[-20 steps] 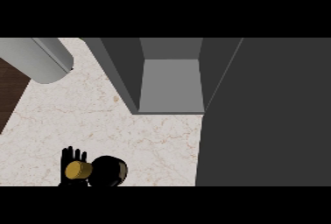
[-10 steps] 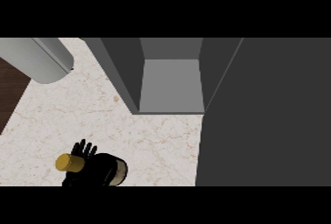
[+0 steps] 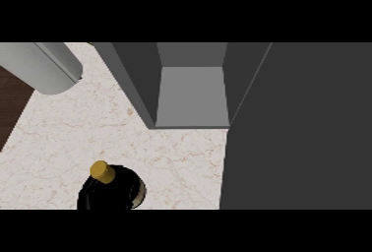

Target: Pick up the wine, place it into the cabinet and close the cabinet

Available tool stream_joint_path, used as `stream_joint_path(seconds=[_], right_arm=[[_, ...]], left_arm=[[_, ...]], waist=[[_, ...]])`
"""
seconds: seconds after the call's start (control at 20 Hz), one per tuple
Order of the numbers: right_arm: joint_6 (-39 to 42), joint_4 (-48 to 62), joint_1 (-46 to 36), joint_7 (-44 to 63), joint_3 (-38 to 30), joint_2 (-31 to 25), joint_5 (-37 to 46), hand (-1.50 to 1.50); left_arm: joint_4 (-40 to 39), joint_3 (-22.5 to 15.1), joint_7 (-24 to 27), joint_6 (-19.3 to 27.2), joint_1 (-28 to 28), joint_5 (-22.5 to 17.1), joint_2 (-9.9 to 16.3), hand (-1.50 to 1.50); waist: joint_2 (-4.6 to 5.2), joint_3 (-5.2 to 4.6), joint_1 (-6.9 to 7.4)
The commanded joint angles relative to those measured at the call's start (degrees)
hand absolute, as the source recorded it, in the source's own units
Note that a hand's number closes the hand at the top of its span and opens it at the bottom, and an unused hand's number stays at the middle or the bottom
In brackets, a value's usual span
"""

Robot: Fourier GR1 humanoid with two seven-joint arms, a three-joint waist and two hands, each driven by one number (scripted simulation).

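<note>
- The wine bottle (image 3: 112, 187) stands on the marble desk (image 3: 65, 142) near its front edge, gold cap (image 3: 102, 172) tipped toward the upper left.
- A black hand (image 3: 88, 196) merges with the dark bottle; I cannot tell whether its fingers close on it, or which hand it is.
- The open cabinet (image 3: 190, 98) waits well apart behind, its door (image 3: 298, 128) swung wide so the bottle can enter.
</note>
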State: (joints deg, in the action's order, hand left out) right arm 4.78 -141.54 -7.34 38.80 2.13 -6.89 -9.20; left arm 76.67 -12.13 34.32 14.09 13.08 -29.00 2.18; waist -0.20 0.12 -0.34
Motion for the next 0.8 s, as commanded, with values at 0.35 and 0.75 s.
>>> stream_joint_path(seconds=[0.35,0.75], right_arm=[[0.41,-9.1,1.77,4.41,-2.16,-0.71,-6.43,-1.5],[2.09,-6.77,3.84,1.21,-2.15,0.48,-5.68,-1.5]], left_arm=[[-7.27,4.18,1.52,-17.78,-8.83,3.14,17.15,1.5],[-6.0,6.22,7.68,-13.7,-11.17,8.27,15.14,1.5]], waist=[[0.04,-0.14,-0.38],[0.06,-0.09,0.1]])
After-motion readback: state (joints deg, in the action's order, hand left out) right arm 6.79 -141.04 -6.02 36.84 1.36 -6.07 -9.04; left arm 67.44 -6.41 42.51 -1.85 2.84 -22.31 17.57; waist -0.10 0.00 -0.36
